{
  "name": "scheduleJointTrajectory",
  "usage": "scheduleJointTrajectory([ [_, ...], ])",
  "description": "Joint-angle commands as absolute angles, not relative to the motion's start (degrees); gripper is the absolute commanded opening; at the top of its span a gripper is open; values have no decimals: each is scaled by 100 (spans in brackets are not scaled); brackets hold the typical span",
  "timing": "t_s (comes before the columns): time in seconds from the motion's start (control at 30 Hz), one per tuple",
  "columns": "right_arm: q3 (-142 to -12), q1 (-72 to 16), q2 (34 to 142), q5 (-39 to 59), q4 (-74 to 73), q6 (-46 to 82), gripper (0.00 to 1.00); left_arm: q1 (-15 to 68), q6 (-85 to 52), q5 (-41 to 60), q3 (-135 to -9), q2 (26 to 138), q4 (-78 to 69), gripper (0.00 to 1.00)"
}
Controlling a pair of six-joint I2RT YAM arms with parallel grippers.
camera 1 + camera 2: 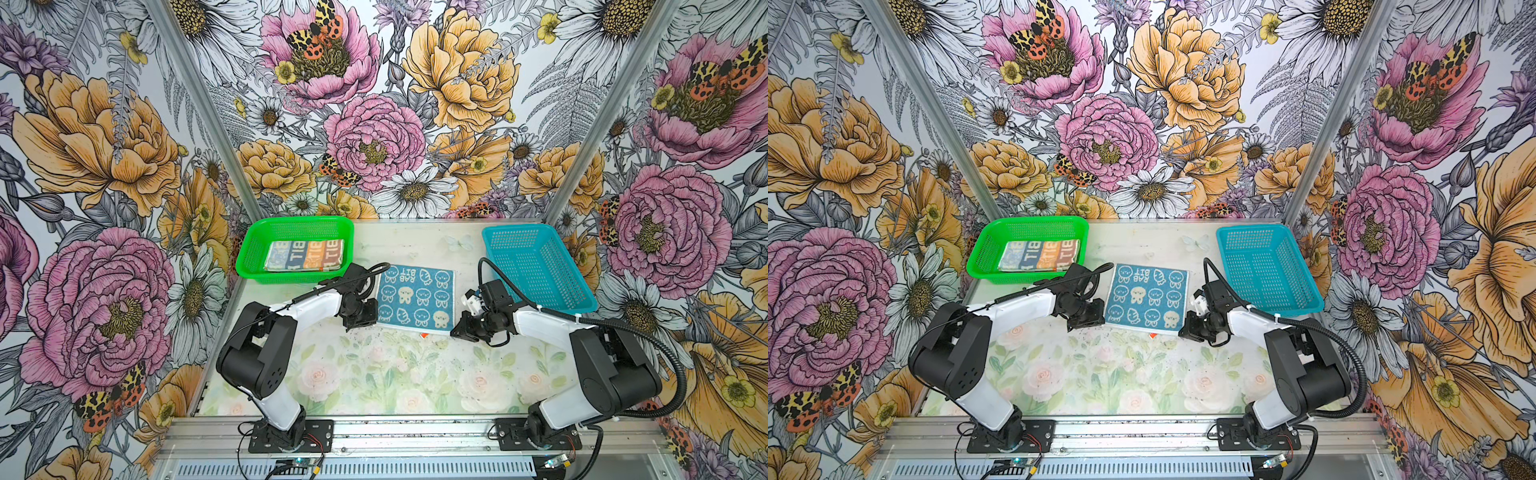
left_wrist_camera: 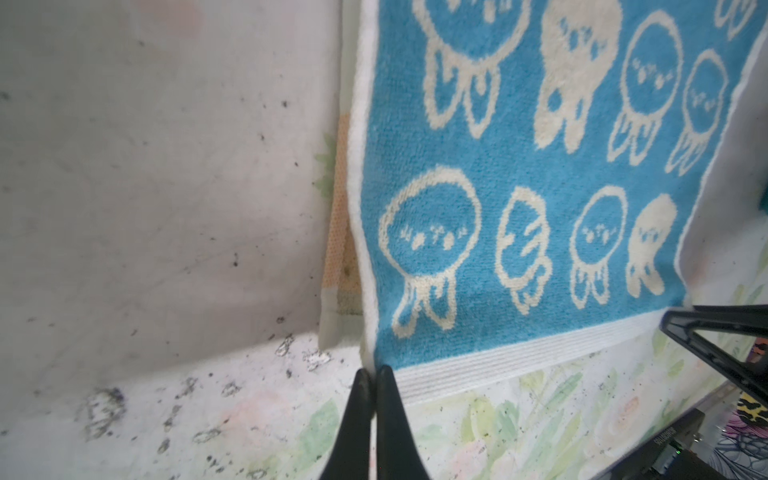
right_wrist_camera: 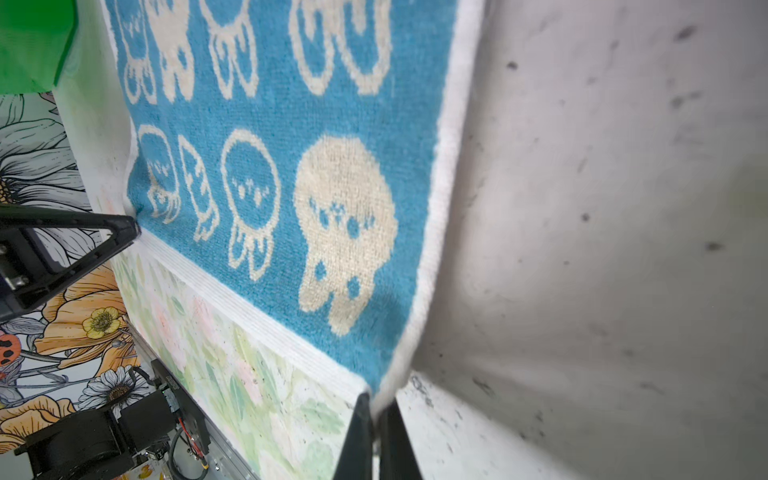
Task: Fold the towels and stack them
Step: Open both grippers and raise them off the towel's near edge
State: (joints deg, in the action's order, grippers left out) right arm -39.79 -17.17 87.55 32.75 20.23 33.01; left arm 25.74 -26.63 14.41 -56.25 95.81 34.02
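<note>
On the floral table (image 1: 374,386), the blue towel (image 1: 415,297) marked "RAB BIT" is corner-pinched by left gripper (image 2: 374,372) and right gripper (image 3: 376,400).

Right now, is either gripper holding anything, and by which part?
Both hold the blue rabbit towel. The left gripper pinches its near left corner, and the right gripper pinches its near right corner.

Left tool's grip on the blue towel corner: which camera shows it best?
Left wrist view: the left tool pinches the blue towel corner, close up. The right wrist view shows it side-on. In both top views its wrist hides the tips.
</note>
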Motion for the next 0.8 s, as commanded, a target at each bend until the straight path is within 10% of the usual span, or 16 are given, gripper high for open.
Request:
scheduleJointTrajectory([
  [0.0, -3979, -1782, 8840, 2976, 1863, 3378, 0, 2575, -2689, 985, -5642, 9707, 3337, 0],
  [0.23, -4009, -1862, 8807, 2903, 1865, 3436, 2, 2575, -2706, 855, -5744, 9696, 3352, 0],
  [0.43, -4034, -1943, 8657, 2924, 1884, 3474, 27, 2601, -2710, 840, -5889, 9625, 3409, 19],
  [0.77, -4783, -1794, 7831, 3034, 2299, 3532, 99, 2566, -2716, 911, -6919, 9236, 3798, 99],
])
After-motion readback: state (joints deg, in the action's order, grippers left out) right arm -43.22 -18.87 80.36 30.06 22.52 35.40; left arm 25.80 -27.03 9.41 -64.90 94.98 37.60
